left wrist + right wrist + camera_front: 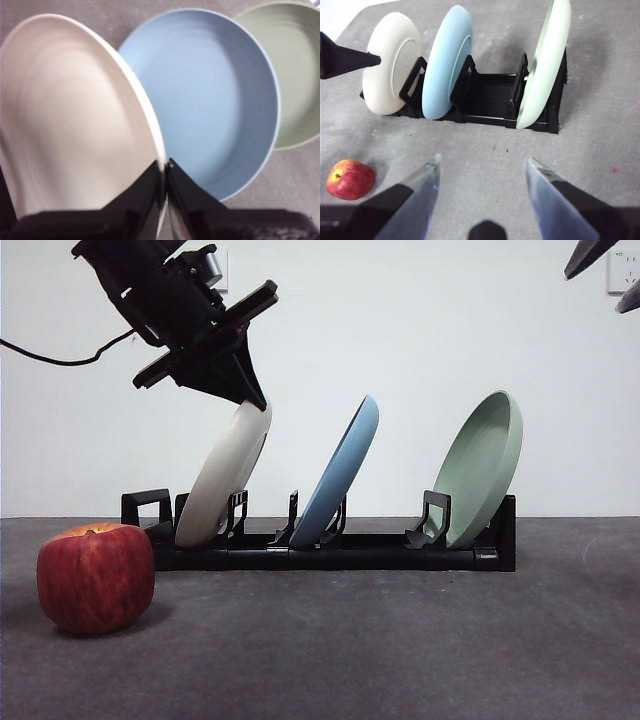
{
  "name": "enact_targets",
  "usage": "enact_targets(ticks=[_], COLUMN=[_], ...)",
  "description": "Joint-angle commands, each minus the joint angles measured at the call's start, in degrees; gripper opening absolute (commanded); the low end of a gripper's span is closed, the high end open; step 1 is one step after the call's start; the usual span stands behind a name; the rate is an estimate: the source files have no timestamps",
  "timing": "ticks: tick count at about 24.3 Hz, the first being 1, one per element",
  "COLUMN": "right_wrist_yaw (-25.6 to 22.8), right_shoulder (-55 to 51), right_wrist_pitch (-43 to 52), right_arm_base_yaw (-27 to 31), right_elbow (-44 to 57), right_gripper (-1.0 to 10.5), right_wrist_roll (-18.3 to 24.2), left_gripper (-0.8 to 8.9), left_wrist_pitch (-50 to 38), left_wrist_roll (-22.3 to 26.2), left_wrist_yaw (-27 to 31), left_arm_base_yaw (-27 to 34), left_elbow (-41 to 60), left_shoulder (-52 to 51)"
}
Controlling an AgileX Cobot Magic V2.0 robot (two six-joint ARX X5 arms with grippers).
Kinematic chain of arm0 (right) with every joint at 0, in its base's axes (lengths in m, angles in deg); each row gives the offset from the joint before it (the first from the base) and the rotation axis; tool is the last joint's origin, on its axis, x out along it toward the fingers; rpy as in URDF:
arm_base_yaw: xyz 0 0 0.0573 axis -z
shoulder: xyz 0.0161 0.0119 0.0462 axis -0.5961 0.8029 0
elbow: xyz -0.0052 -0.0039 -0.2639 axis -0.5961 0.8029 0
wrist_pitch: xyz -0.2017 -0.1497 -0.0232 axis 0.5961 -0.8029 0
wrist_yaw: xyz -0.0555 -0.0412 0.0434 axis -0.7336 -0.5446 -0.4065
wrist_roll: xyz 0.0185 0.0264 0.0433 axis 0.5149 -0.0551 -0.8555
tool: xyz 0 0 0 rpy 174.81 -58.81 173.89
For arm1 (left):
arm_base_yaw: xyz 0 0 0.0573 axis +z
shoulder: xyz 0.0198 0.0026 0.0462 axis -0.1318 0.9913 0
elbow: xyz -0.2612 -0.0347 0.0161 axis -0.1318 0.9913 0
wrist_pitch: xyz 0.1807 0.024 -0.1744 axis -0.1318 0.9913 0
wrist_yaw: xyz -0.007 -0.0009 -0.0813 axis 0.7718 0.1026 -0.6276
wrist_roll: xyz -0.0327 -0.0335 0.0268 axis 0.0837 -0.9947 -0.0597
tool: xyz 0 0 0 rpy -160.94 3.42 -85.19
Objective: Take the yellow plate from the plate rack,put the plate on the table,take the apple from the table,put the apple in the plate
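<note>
Now my left gripper (255,400) has its fingers (150,187) pinched on the top rim of the yellow plate (222,480), which sits tilted in the end slot of the plate rack (340,550), lower edge down between the holders. Step in hand, as I judge it: draw the plate out. I'd lift along the plate's own lean rather than straight up, so the lower rim slides free of the slot instead of levering the rack (a rim pinch this narrow could let the plate swing). The light blue plate (340,475) stands next along the rack, near but not touching; the pale green plate (482,468) is well apart at the far end. The apple (96,576) rests on the counter (400,650) just beside the rack's plate end, so I'd set down on the bare counter in front of the rack. My right gripper (482,175) waits high, fingers spread, holding nothing.
</note>
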Motion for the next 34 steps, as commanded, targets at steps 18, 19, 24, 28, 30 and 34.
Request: enact_targets(ticks=[18, 19, 24, 28, 30, 34], right_wrist_yaw=[-0.3, -0.3, -0.2, -0.2, -0.2, -0.2], right_shoulder=[3.9, 4.6, 7.7, 9.9, 10.7, 11.4], right_wrist_pitch=[4.9, 4.8, 4.1, 1.0, -0.2, -0.8], right_arm_base_yaw=[0.2, 0.2, 0.2, 0.2, 0.2, 0.2], right_elbow=[-19.2, -21.4, -29.1, -35.0, -37.6, -40.2], right_gripper=[2.8, 2.8, 2.8, 2.8, 2.8, 2.8], right_wrist_roll=[0.4, 0.4, 0.4, 0.5, 1.1, 1.8], left_gripper=[-0.08, -0.08, -0.08, -0.08, -0.08, -0.08], left_wrist_pitch=[39.4, 40.9, 38.9, 34.5, 31.0, 21.4], left_wrist_roll=[15.7, 15.8, 14.0, 11.1, 9.6, 7.3], left_wrist_yaw=[6.1, 10.2, 18.7, 25.2, 27.8, 28.1], left_arm_base_yaw=[-19.7, -23.1, -33.7, -39.6, -41.6, -43.8], left_elbow=[-21.8, -21.7, -17.7, -10.5, -5.5, 4.9], left_shoulder=[-14.2, -14.0, -13.8, -13.8, -13.8, -13.6])
